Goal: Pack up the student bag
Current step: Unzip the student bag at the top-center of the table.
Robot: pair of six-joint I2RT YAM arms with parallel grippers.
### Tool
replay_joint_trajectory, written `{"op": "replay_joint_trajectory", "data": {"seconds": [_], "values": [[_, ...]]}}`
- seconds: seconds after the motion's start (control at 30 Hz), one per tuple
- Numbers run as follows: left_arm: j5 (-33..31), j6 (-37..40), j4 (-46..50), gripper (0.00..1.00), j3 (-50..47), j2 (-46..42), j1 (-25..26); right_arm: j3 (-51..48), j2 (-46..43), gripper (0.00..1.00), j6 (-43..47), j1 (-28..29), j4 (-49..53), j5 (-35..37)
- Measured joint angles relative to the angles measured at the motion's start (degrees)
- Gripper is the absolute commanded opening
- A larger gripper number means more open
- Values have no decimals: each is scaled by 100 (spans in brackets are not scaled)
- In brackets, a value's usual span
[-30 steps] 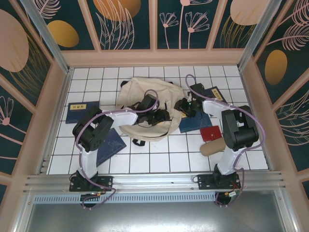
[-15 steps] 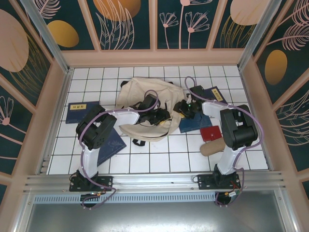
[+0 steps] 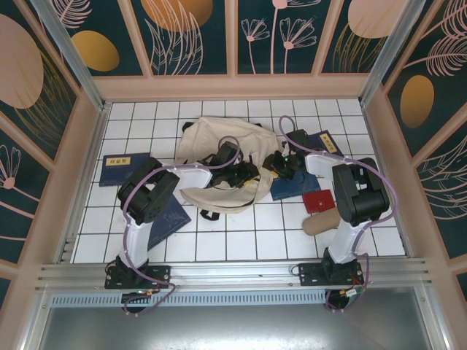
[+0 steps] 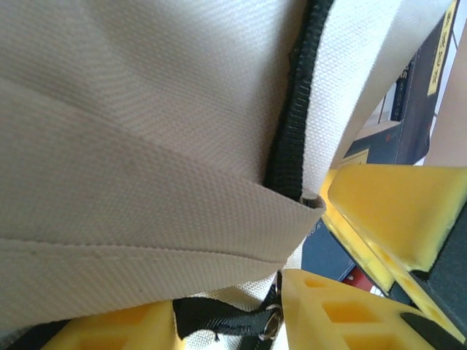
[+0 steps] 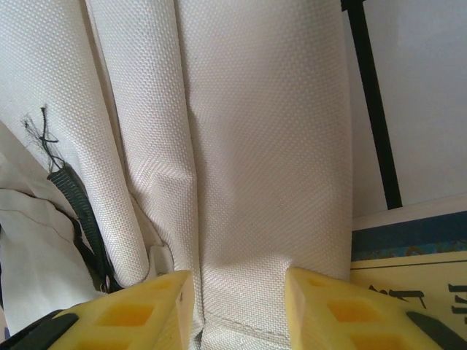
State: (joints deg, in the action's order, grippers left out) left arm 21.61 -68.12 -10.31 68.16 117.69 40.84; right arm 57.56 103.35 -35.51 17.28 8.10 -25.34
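The student bag (image 3: 211, 142) lies slumped beneath and between both grippers, its opening at their fingertips. The likely risk is that the soft cloth slips from a shallow pinch, or that the whole bag drags across the tiled table (image 3: 241, 233), since nothing anchors it. Both arms reach forward, wrists turned inward toward each other. The left gripper (image 3: 246, 175) and right gripper (image 5: 239, 292) each straddle a fold of cloth; I cannot tell whether either pinches it firmly.
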Motion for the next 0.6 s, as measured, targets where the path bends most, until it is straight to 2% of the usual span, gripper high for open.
{"op": "replay_joint_trajectory", "data": {"seconds": [0.1, 0.23, 0.6], "values": [[-125, -181, -4, 24, -2, 2, 0, 0, 0, 38, 7, 20, -2, 37], [-264, -376, -111, 18, -74, 2, 7, 0, 0, 37, 22, 63, -4, 114], [-385, -461, -341, 12, -376, -260, 11, 35, 0, 37, -4, 133, 24, 317]]}}
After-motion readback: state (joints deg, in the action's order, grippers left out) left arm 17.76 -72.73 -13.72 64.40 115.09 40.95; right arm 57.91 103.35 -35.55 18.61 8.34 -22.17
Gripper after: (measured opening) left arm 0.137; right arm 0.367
